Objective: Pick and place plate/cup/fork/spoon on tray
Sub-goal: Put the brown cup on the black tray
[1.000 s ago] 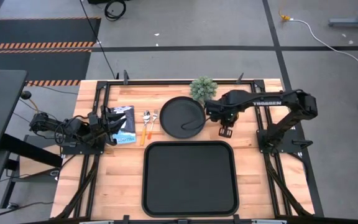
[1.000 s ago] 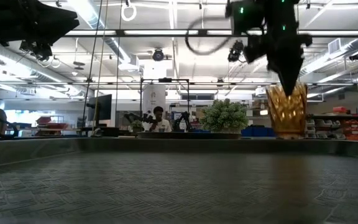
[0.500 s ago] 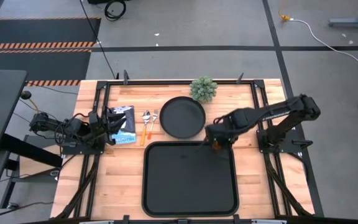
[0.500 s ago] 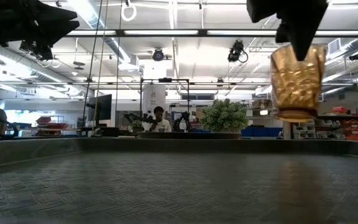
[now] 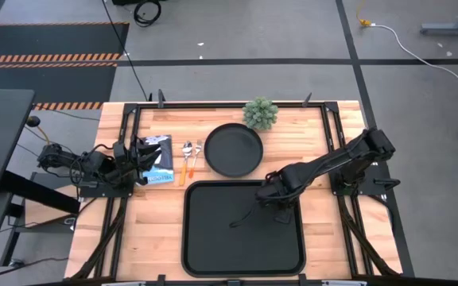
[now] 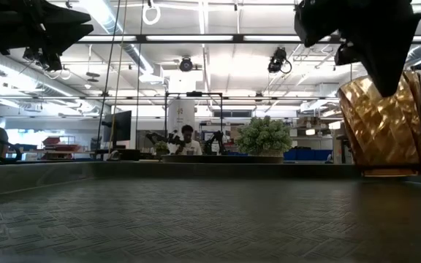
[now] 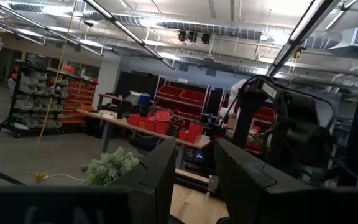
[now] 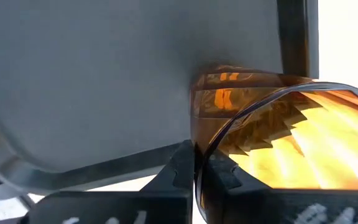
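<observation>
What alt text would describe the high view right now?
The right gripper reaches over the black tray, by its right side. The plate, spoon and fork lie on the table behind it; the left gripper waits left.

I see an industrial lab or workshop: exposed ducting (image 7: 229, 28) and strip lights (image 6: 196, 38) overhead, shelving with red storage bins (image 7: 194, 99), a concrete floor with hazard-striped matting (image 5: 46, 56), and a person (image 6: 188, 140) seated at a distant workbench.
</observation>
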